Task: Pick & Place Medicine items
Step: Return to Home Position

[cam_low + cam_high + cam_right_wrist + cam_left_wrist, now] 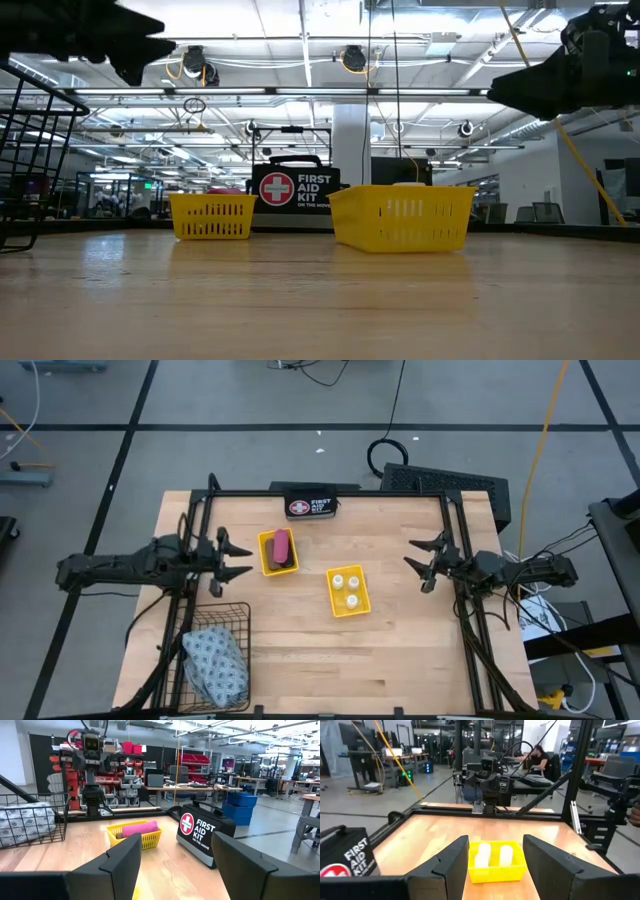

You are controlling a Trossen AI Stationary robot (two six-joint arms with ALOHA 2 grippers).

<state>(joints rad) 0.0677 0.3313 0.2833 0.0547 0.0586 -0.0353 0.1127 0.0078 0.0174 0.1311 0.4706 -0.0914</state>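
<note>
Both grippers hover open above the table and touch nothing. My left gripper (236, 558) (496, 842) is near the left edge and points at the yellow tray (348, 592) (496, 871) that holds three white round containers (346, 590) (482, 855). My right gripper (421, 562) (177, 840) is near the right edge. It faces the other yellow tray (266, 556) (150, 839), where the pink bar (282, 546) (140, 827) lies beside the brown oblong (289, 560) (120, 835). The grey-blue pouch (215, 665) (25, 827) sits in a black wire basket (236, 622). No black block shows.
The black First Aid case (310, 507) (297, 188) stands at the far edge, behind the trays. The wire basket (30, 150) fills the near-left corner. Black frame rails (455, 540) run along both sides. Bare wood lies between the trays and the near edge.
</note>
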